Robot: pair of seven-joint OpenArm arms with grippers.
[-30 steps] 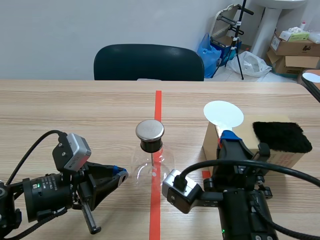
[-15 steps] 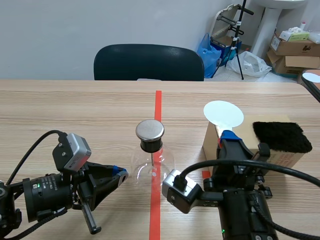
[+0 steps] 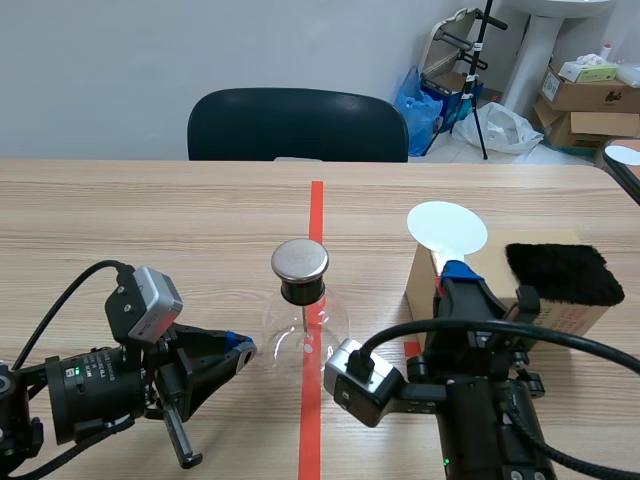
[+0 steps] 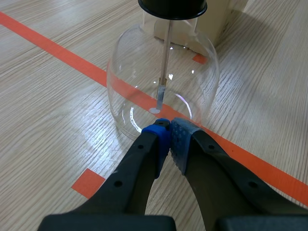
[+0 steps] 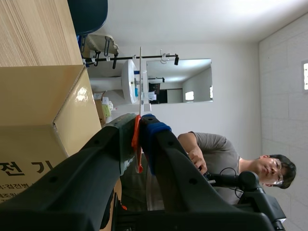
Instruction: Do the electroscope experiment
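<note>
Nothing is shifting.
My right pincer (image 5: 138, 131) is gripping the disc (image 3: 447, 228) level, ready for the electroscope (image 3: 300, 262) on its left; my left pincer (image 4: 169, 129) is idling closed.

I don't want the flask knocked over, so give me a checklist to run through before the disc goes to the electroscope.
1. Grip on the disc: ok. The right gripper is shut on the white disc, which lies level ahead of its fingers.
2. Flask upright: ok. The electroscope flask stands on the tape line with its metal cap on top.
3. Disc apart from the cap: ok.
4. Left gripper off the glass: cannot tell. It is shut on nothing, with its tips at the flask's base.
5. Disc charged on the black fur: cannot tell.
</note>
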